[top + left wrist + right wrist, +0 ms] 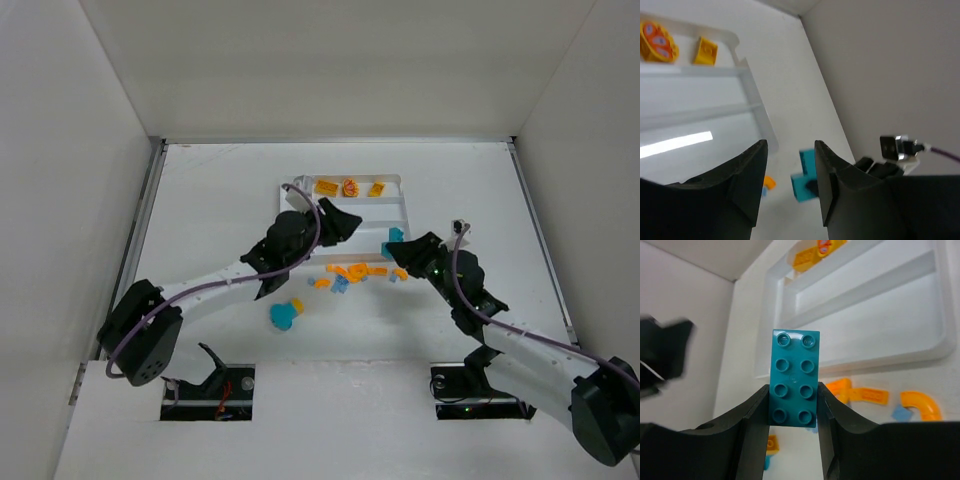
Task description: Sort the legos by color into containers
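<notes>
My right gripper [402, 247] is shut on a teal eight-stud brick [795, 377], held just off the near right corner of the white tray [400, 212]; the brick also shows in the top view [394, 240] and the left wrist view [807, 177]. My left gripper [338, 222] is open and empty above the tray's near sections, as the left wrist view [790, 165] shows. Three yellow-orange legos [351, 186] lie in the tray's far section. Loose orange and light blue legos [350, 272] lie on the table in front of the tray.
A teal and yellow-orange piece [285, 315] lies apart, nearer the left arm. White walls enclose the table on three sides. Orange curved bits [920, 402] and a flat orange piece [872, 395] lie just below the tray's near rim [850, 367].
</notes>
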### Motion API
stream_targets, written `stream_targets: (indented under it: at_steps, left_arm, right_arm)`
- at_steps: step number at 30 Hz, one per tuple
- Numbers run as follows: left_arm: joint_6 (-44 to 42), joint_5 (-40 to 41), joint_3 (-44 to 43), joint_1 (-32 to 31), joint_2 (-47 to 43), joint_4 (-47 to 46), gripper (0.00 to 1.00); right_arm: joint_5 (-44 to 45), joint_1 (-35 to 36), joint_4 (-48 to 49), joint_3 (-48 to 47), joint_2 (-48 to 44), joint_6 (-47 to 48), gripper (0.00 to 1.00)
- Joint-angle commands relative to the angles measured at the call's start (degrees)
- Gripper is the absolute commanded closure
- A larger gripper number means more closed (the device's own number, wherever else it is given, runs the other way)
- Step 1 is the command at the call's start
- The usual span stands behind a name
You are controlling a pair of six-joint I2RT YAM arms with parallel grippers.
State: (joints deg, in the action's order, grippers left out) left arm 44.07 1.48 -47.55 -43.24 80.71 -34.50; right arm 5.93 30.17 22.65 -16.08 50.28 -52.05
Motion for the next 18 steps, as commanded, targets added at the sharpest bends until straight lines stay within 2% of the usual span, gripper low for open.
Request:
stream_targets:
  at_steps: [1,5,8,18]
  left_arm:
    - [8.38,-0.42,7.80,-2.85,-4.31,-7.59,0.60]
    - [15.14,0.37,14.14,-3.82,-9.59,-9.87,0.53]
    - [20.16,1.86,18.53,-4.44,-11.18,-15.84,0.48]
    - [28.96,1.69,25.93,-3.73,-6.01,-35.27,0.46]
  right_arm:
    - [-2.15,1.59,5.37,-4.31,1.39,-4.01,0.69]
    - [-2.86,3.44,9.76,-6.16,4.03,-8.23,0.69]
    - [-2.95,4.93,13.02,-7.21,6.40,-11.92,0.69]
    - [-1.80,8.63,27.26,-8.53,17.47,-23.09,0.69]
